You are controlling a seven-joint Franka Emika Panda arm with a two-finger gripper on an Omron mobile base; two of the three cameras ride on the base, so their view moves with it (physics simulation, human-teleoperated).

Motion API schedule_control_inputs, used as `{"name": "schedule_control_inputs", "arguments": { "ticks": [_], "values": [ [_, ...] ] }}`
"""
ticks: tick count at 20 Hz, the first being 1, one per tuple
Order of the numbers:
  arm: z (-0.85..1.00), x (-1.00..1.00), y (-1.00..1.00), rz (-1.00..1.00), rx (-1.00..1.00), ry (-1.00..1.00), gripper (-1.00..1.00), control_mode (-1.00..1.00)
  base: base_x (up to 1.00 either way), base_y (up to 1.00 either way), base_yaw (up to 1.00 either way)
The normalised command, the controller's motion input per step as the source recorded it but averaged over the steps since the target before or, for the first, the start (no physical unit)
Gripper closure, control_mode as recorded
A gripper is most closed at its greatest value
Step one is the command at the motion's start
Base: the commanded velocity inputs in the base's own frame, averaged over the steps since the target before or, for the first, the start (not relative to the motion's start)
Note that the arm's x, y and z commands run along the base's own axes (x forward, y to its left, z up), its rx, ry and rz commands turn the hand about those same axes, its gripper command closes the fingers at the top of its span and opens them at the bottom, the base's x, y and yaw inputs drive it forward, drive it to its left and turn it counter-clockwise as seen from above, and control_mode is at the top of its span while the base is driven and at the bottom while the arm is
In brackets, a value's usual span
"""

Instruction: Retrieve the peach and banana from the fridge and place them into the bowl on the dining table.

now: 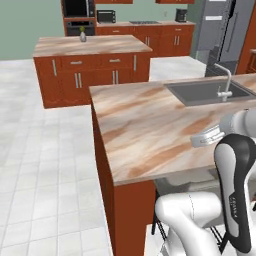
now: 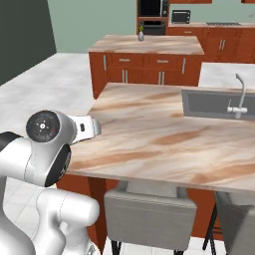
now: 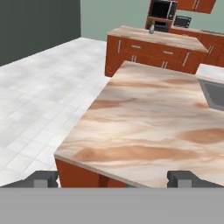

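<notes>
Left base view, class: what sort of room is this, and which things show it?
A rendered home kitchen: a sink with a faucet set in the marbled counter, a grey fridge and a wall oven behind.

- Even, bright, flat rendered light with no glare.
- Soft blur on far cabinets (image 1: 170,37) toward twelve o'clock.
- Faint shadow under the dining table (image 2: 149,134) overhang.

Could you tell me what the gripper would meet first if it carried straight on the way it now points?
Probably the marbled counter top: the open gripper looks forward and down over its near edge, though depth is hard to judge.
</notes>
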Motion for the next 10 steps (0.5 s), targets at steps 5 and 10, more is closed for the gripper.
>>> {"name": "schedule_control_inputs", "arguments": {
  "ticks": [5, 10],
  "values": [
    [0.0, 0.0, 0.0, 0.0, 0.0, 0.0, -1.0, 1.0, 0.74, 1.0, 0.0],
    [0.0, 0.0, 0.0, 0.0, 0.0, 0.0, -1.0, 1.0, 0.69, 1.0, 0.0]
  ]
}}
